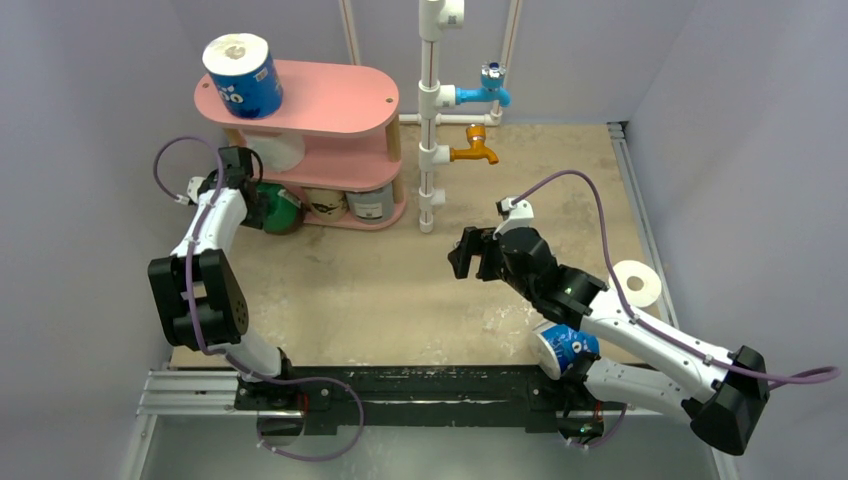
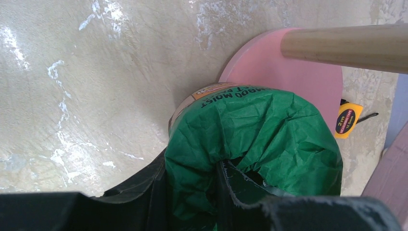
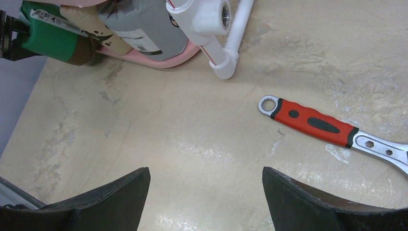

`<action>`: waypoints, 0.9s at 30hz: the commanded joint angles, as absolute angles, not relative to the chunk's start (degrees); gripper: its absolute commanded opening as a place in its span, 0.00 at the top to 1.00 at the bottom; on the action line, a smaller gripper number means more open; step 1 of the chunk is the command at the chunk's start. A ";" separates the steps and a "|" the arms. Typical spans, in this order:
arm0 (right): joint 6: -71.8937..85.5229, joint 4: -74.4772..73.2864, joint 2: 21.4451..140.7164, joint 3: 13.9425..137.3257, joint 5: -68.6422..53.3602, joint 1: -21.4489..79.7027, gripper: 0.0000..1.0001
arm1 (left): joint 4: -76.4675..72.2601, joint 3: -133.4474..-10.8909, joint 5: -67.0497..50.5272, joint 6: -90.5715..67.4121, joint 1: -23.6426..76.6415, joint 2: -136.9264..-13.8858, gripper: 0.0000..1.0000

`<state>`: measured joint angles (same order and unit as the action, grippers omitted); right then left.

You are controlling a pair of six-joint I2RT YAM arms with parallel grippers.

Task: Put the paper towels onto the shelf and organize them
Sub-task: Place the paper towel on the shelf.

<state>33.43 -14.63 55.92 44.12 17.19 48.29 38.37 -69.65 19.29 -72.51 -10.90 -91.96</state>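
Top view: the pink three-tier shelf with wooden posts (image 1: 340, 100) carries a blue printed roll (image 1: 242, 75) on top, a bare white roll (image 1: 275, 150) on the middle board, and a brown-wrapped roll (image 1: 326, 203) and a grey-wrapped roll (image 1: 371, 203) at the bottom. Two remain on the desk (image 1: 380, 290): a second white roll (image 1: 637, 283) and a second blue roll (image 1: 565, 350). Left wrist view: the left hand (image 2: 187, 187) grips a green-wrapped roll (image 2: 260, 139) through its core at the bottom board's edge; seating unconfirmed. Right wrist view: the right hand (image 3: 207, 202) is spread wide, empty. Assessment: four placed, one in hand, two outstanding.
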 commanded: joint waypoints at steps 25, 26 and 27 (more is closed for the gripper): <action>33.84 -12.11 56.48 43.97 18.51 48.08 0.12 | 29.47 -68.17 12.61 -69.03 -11.50 -88.26 0.46; 33.79 -12.13 56.41 43.88 18.46 48.08 0.12 | 29.48 -67.81 12.49 -68.81 -11.45 -87.87 0.46; 33.77 -12.06 56.29 43.82 18.38 48.08 0.12 | 29.52 -67.43 12.36 -68.62 -11.43 -87.57 0.45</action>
